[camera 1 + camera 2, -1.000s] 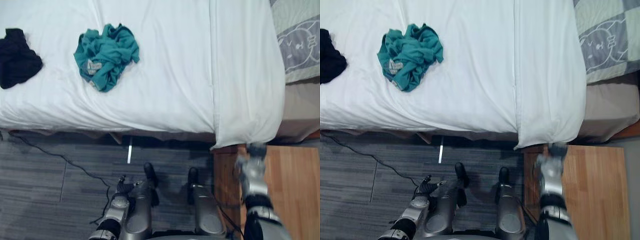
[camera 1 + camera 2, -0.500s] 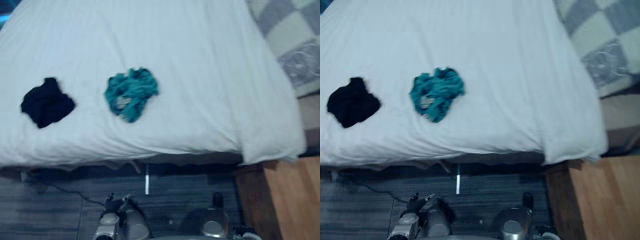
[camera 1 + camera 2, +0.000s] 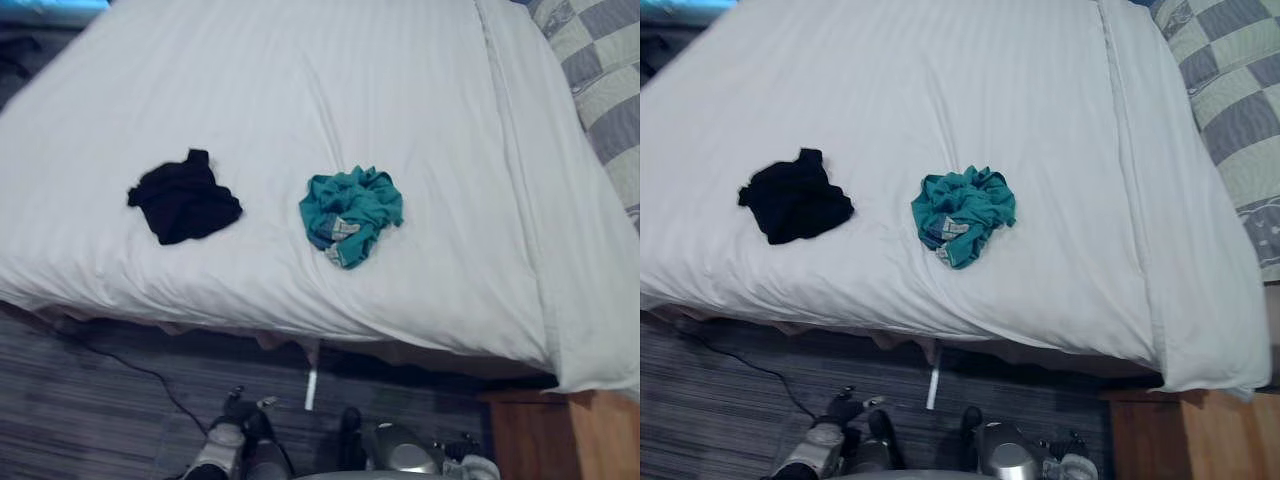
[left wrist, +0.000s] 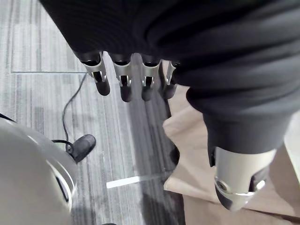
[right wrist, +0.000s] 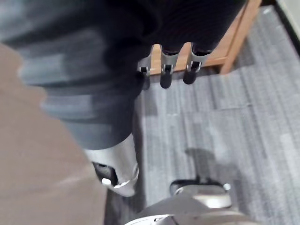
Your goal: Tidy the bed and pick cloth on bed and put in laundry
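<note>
Black cloth: a crumpled black cloth (image 3: 185,197) lies loose on the left part of the bed, well apart from both hands. We judge it close enough to the near edge for a reach.
Left hand: our left hand (image 4: 123,84) hangs low over the grey striped carpet (image 3: 90,400) below the bed's edge. Its fingers are straight and slack and hold nothing, as suits an arm not yet sent for anything.
Teal cloth: a bunched teal cloth (image 3: 350,212) sits near the middle, right of the black one and apart from it. It is the nearer pick for the right hand, we think.
Bed: the white striped cover (image 3: 300,90) is fairly smooth, with shallow creases. Both cloths rest on it, so we judge the laundry step not begun.
Right hand: our right hand (image 5: 164,72) hangs by the bed's right corner with its fingers relaxed and empty.
Quilt: a grey-and-cream checked quilt (image 3: 1230,110) lies along the right side, beside the white cover.
</note>
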Motion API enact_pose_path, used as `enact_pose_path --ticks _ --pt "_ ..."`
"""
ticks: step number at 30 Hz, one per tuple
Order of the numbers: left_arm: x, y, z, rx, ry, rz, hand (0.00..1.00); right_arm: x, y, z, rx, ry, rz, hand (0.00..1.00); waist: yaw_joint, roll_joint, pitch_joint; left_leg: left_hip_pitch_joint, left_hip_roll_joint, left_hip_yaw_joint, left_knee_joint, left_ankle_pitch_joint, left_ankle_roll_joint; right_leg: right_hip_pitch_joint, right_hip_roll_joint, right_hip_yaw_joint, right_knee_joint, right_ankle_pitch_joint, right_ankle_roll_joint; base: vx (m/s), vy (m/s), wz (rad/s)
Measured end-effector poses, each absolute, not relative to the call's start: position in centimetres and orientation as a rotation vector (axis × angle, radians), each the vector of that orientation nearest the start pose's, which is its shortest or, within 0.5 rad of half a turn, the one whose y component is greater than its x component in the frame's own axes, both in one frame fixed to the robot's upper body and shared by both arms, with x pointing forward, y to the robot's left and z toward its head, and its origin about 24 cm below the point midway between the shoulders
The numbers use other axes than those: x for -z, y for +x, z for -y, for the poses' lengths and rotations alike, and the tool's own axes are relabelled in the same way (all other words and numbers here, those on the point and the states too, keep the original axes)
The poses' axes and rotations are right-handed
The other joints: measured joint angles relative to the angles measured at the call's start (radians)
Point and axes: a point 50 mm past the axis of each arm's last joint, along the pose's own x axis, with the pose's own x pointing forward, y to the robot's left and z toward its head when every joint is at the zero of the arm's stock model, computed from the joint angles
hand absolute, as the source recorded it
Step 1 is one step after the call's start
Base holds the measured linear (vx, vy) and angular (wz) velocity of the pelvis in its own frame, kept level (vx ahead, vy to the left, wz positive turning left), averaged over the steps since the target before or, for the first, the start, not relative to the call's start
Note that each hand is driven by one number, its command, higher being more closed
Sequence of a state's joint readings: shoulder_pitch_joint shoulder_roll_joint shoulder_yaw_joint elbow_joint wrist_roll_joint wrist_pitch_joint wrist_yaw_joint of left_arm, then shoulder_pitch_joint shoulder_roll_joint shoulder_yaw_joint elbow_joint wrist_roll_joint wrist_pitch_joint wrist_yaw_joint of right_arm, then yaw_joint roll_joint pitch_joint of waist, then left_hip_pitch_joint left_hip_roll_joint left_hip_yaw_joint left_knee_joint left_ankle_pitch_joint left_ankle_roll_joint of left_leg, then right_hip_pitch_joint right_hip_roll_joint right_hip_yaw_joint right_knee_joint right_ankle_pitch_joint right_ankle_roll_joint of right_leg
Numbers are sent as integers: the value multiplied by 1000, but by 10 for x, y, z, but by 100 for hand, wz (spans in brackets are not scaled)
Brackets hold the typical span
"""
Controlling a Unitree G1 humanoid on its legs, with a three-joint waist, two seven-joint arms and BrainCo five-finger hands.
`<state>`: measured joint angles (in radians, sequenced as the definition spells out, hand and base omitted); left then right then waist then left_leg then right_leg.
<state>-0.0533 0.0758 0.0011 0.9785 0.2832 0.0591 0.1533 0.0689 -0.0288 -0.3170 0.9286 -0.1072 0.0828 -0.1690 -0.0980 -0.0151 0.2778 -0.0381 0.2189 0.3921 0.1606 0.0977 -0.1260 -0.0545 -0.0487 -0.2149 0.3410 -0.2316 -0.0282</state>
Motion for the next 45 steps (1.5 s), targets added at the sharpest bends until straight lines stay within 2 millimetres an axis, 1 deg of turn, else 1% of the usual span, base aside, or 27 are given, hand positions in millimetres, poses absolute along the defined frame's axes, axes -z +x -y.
enact_pose_path --ticks 1,3,4,5,6,7,10,12,13,14,15,16,18,19,20,21,23,24,25,26,28,32,35,38,40,43,45 --pt "137 166 -175 -33 396 -925 0 148 115 217 408 -87 -1058 0 2 23 21 -99 45 7 234 -28 26 18 -9 1 2 -16 9 -88 -39 16" --pt "135 167 -169 -43 358 -901 0 146 120 222 403 -113 -1046 0 5 42 45 -189 111 -1 474 -38 18 48 -6 9 -2 -14 4 -59 46 -22" --pt "133 168 -170 -45 360 -886 0 144 124 225 402 -122 -1042 0 9 55 49 -213 145 9 596 -73 19 59 -18 28 -5 -8 0 -37 101 -56" --pt "133 168 -171 -46 364 -887 0 144 126 225 400 -123 -1037 0 5 55 49 -210 156 25 610 -93 28 64 -25 40 -12 -1 9 -4 151 -71" --pt "133 168 -173 -48 369 -891 0 143 129 225 398 -123 -1031 0 0 58 47 -190 170 58 562 -122 60 68 -34 65 -35 15 23 117 185 -68" --pt "133 168 -173 -50 367 -895 0 141 133 226 404 -118 -1023 0 2 68 41 -148 179 77 399 -130 72 68 -41 88 -61 37 53 117 185 -57" --pt "131 173 -172 -49 365 -879 0 141 134 227 405 -122 -1025 0 -2 78 34 -71 182 -8 25 -122 61 35 -73 115 -60 49 102 191 358 -22" --pt "132 173 -171 -44 361 -877 0 141 137 227 399 -129 -1025 0 0 82 30 -61 177 -87 -44 -103 32 29 -114 124 -60 47 150 131 487 4" --pt "136 167 -168 -39 354 -898 0 141 137 230 395 -148 -1029 0 2 92 22 -47 168 -123 -56 -79 12 31 -142 138 -63 41 198 132 575 1" --pt "138 163 -166 -34 348 -910 0 140 138 232 395 -157 -1024 0 1 105 13 -38 171 -127 -52 -68 18 32 -149 142 -66 40 219 157 670 -10" --pt "142 154 -161 -17 341 -937 0 139 137 238 399 -170 -1025 0 2 127 -7 -33 177 -134 -33 -42 -114 39 -163 150 -76 39 265 177 730 15" --pt "141 157 -168 -4 386 -933 0 143 134 224 367 -136 -1041 0 4 41 -19 -51 84 -136 21 -71 -80 53 -247 163 -96 61 289 146 597 20" --pt "140 156 -181 3 442 -936 0 144 138 212 333 -113 -1033 0 11 5 -28 -53 52 -122 53 -116 -57 47 -287 131 -93 130 268 109 375 -16" --pt "137 159 -193 -10 470 -927 0 142 152 195 262 -112 -1007 0 46 1 -29 -26 63 -47 42 -127 -43 -10 -297 35 -45 212 159 98 361 -85" --pt "136 161 -196 -15 478 -920 0 141 157 188 225 -128 -994 0 60 0 -30 -14 66 -24 32 -127 -41 -33 -309 -37 -17 232 108 48 312 -119" --pt "132 166 -199 -22 489 -899 0 137 169 175 150 -164 -961 0 59 4 -26 2 53 -2 15 -129 -28 -93 -334 -202 99 195 47 30 174 -59" --pt "129 173 -198 -11 498 -879 0 134 173 168 130 -154 -936 0 47 4 -26 13 63 -5 3 -126 -19 -101 -234 -189 142 105 119 21 74 -10" --pt "129 177 -193 15 507 -867 0 133 174 164 115 -144 -922 0 44 3 -27 33 60 -3 -16 -119 -10 -82 -119 -130 77 53 117 18 -2 8" --pt "128 179 -190 25 504 -861 0 133 173 164 114 -141 -913 0 43 -2 -28 49 45 -4 -33 -112 -12 -48 -79 -111 5 46 64 32 38 10" --pt "129 180 -180 42 482 -855 0 131 174 168 127 -129 -897 0 34 23 -14 81 42 -7 -66 -97 -9 -2 -57 -106 -42 81 66 19 63 2" --pt "131 178 -167 66 461 -855 0 130 174 168 127 -107 -883 0 24 49 -23 97 35 -5 -128 -71 -10 14 -40 -101 -94 105 65 -27 61 -4" --pt "132 176 -165 46 434 -863 0 132 170 172 173 -57 -897 0 33 42 -25 114 21 0 -169 -49 -2 13 -38 -89 -120 124 72 1 43 -4" --pt "140 153 -182 -102 341 -944 0 139 157 186 312 30 -945 0 47 39 -31 128 4 24 -199 -44 4 13 -43 -69 -148 141 85 -17 69 -15" --pt "149 118 -217 -384 194 -1067 0 150 129 207 530 164 -1031 0 57 35 -37 136 -5 24 -219 -37 6 18 -45 -65 -159 146 87 11 26 0" --pt "154 78 -245 -680 25 -1157 0 158 90 227 769 296 -1103 0 59 48 -49 161 -11 29 -249 -28 6 38 -47 -72 -172 148 89 67 36 6" --pt "148 31 -284 -1052 -143 -1178 0 158 36 252 1028 336 -1160 0 61 61 -88 187 -12 44 -254 -30 5 88 -49 -86 -199 147 93 65 33 10" --pt "140 17 -304 -1201 -175 -1144 0 150 27 267 1109 309 -1116 0 61 69 -121 189 -10 55 -255 -37 6 94 -49 -86 -210 147 97 20 16 1"
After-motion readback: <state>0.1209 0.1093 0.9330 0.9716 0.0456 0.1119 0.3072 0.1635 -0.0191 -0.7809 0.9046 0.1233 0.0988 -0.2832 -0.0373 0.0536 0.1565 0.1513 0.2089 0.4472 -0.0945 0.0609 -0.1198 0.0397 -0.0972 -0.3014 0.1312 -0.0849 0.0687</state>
